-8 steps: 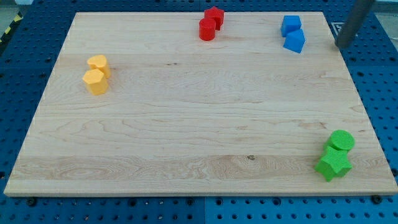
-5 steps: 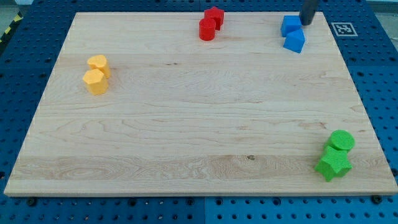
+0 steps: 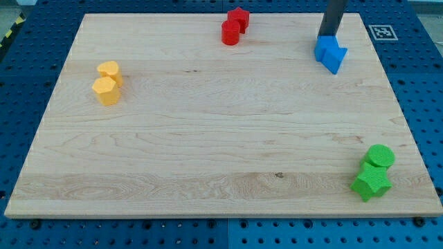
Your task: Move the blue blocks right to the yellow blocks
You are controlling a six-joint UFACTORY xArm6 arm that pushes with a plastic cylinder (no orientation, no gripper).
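Blue blocks (image 3: 330, 54) sit as a touching pair in the upper right of the frame, far back on the wooden counter (image 3: 208, 138). They are well apart from the yellow ones, with about half the width of the board between them.

Nearest, in the lower right corner, a green star-shaped block (image 3: 371, 183) lies close to the counter's front edge. A green cylinder (image 3: 379, 156) touches it just behind.

Farther back, at the left of the frame, the two yellow blocks touch each other. The nearer one (image 3: 106, 90) looks hexagonal. The one behind it (image 3: 109, 71) is rounder, though its exact shape is hard to make out.

Farther still, in the upper right, the blue pair consists of a blue cube (image 3: 324, 50) and a second blue block (image 3: 335, 60), more wedge-like, pressed against its lower right side. My tip (image 3: 325, 36) stands at the cube's far edge, touching it or nearly so, and the dark rod rises out of the top of the frame. The arm ends in this rod alone, so no pincer shows and I cannot tell any open or closed state.

At the top centre, a red cylinder (image 3: 230, 32) touches another red block (image 3: 239, 18) behind it, close to the far edge. Beyond the upper right corner, a black-and-white marker (image 3: 382, 32) lies on the blue perforated base (image 3: 21, 104) that surrounds the counter.
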